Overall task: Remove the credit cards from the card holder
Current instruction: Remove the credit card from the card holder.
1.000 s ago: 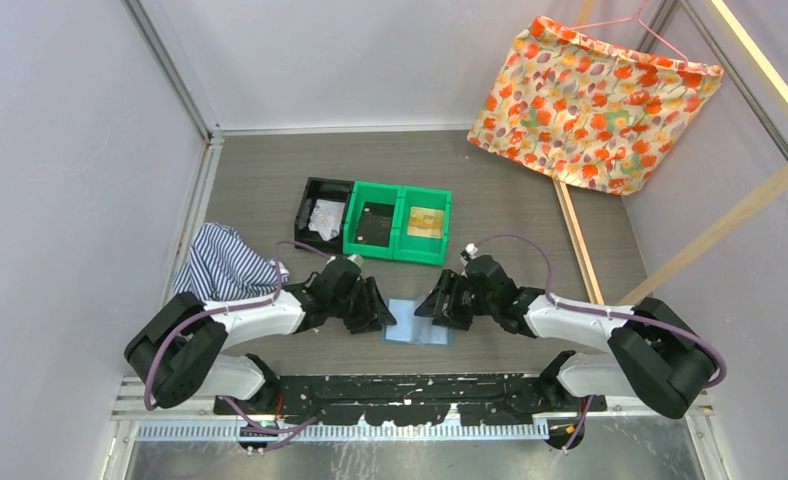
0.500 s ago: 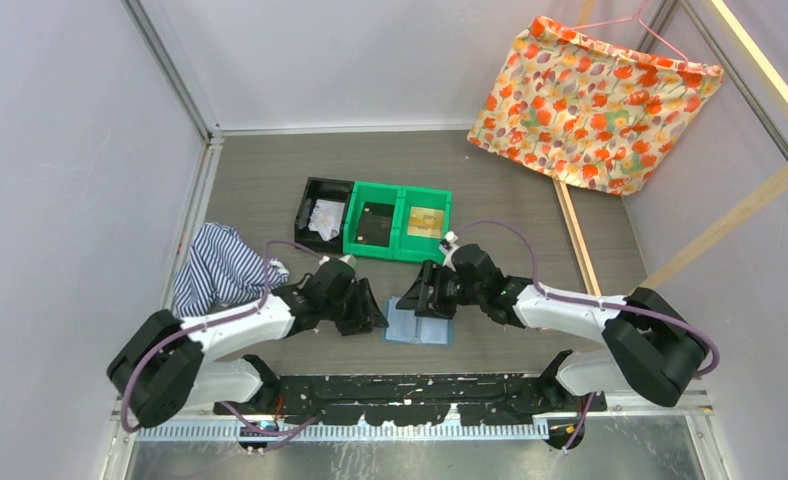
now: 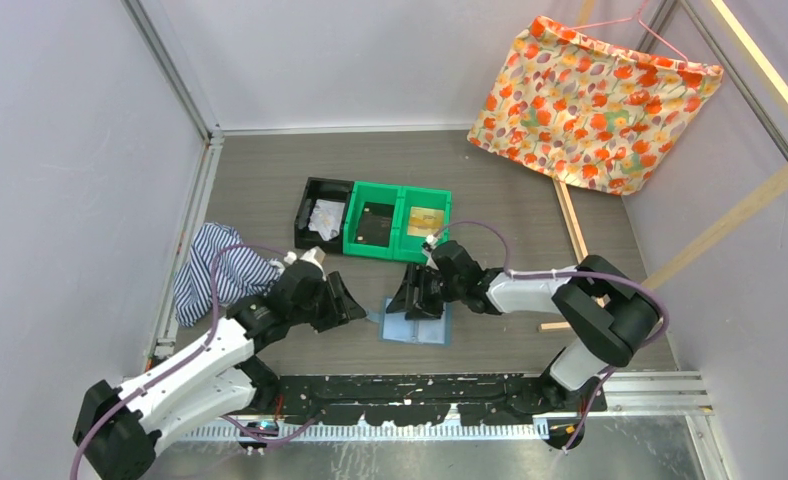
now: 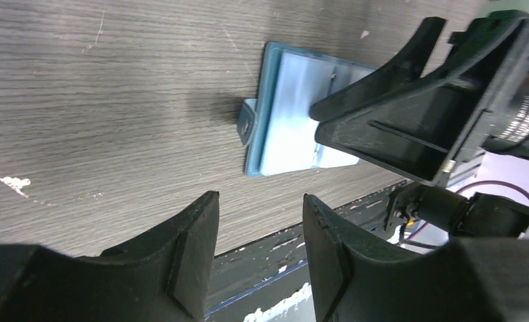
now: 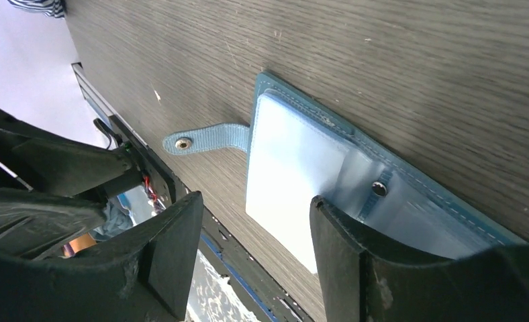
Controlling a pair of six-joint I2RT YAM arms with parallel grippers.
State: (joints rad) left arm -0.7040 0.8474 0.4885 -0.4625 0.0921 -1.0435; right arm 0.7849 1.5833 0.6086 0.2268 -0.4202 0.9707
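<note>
Top external view: the left fingers (image 3: 356,305) are drawn back from the card holder (image 3: 426,329), the right fingers (image 3: 414,303) brought over it. Both stand parted and empty, so emptying is judged done or nearly done.

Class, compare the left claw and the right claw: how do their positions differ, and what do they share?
The right claw is over the card holder, one finger above its clear sleeves; the left claw is beside it, over the table. The left claw faces the holder's closing tab; the right claw points in from the opposite side. Both are open and hold nothing.
</note>
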